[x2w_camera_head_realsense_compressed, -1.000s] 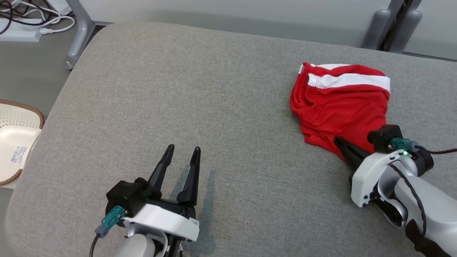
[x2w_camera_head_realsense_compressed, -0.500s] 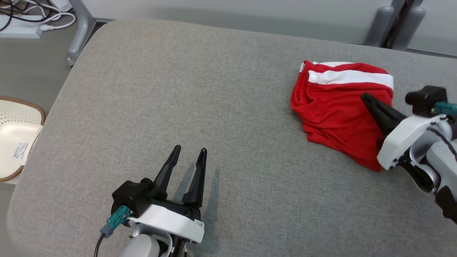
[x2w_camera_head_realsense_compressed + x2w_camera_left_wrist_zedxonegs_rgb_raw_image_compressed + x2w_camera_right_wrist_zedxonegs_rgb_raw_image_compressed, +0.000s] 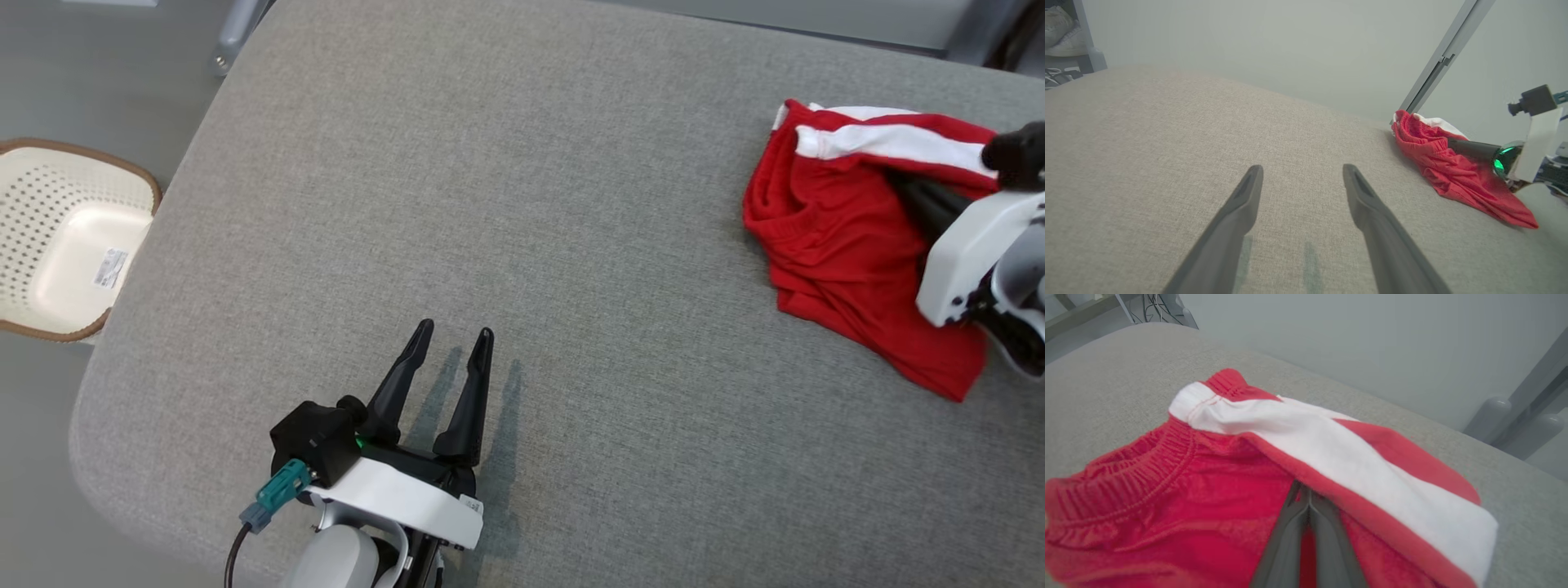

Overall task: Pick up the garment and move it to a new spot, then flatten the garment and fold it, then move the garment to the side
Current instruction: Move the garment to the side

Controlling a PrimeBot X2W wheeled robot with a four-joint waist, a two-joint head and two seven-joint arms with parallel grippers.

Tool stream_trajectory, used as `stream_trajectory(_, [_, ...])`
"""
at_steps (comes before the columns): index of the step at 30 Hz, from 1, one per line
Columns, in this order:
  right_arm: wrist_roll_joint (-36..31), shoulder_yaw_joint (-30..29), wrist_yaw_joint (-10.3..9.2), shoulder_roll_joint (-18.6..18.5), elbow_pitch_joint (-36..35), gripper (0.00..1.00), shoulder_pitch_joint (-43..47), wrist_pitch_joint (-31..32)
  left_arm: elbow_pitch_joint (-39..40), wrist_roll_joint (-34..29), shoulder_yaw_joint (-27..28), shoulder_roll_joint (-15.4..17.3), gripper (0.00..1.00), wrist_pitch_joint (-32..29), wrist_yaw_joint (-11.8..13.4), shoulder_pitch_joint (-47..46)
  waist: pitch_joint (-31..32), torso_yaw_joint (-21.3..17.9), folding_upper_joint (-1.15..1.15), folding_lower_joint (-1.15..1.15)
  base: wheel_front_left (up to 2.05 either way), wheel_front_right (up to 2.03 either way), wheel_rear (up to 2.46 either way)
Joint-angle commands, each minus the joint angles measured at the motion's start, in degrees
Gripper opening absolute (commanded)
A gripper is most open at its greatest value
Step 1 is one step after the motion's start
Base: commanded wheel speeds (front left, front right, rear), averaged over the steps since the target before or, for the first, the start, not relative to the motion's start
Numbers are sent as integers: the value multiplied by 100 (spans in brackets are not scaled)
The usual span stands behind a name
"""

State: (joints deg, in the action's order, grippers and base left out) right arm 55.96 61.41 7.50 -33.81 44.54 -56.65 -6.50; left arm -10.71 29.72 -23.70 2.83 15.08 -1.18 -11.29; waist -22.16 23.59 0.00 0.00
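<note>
At the far right of the grey desk, the red garment lies bunched, with its white band draped across the top fold. The right gripper is pressed shut, its 2 fingers flat together and their tips nosed in just under that band. I cannot tell whether any cloth is pinched between them.

1 second ago this gripper sat at the garment's near corner, and half a second ago it was over the middle. Now it is up against the banded fold, so it has travelled across the cloth from the near edge to the far one. The garment's outline looks much the same throughout. Its slide toward the picture's right edge, like the basket coming further in, is the head camera swinging.

The left gripper stays spread wide and empty, low over bare desk and well apart from the garment.

By my reading the pick-up is still being set up. The cloth is neither lifted nor flattened, and a closed gripper must open before it can take a hold.
</note>
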Motion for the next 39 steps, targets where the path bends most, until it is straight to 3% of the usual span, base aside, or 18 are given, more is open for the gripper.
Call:
stream_trajectory(1, [86, -36, -2, -64, 53, 0, -144, -28, 19, 21, -19, 17, 100, 6, 14, -117, -89, 80, 0, 0, 0, 0, 0])
stream_trajectory(10, [293, 45, -2, -147, 297, 0, -577, -124, 59, 122, -143, 19, 100, 6, 53, -133, -212, 177, 0, 0, 0, 0, 0])
stream_trajectory(18, [394, 328, -2, 97, 625, 0, -763, 33, 111, 211, -228, 20, 100, 6, 72, -255, -365, 222, 0, 0, 0, 0, 0])
stream_trajectory(26, [473, 750, -1, 362, 306, 0, -834, -329, 79, 266, -281, 19, 100, 6, 107, -236, -317, 240, 0, 0, 0, 0, 0])
stream_trajectory(34, [489, 1044, -1, 472, 490, 0, -912, -161, 122, 342, -409, 20, 100, 6, 120, -243, -465, 414, 0, 0, 0, 0, 0])
stream_trajectory(39, [446, 1098, -1, 572, 508, 0, -814, -377, 50, 319, -353, 20, 100, 6, 132, -151, -295, 325, 0, 0, 0, 0, 0])
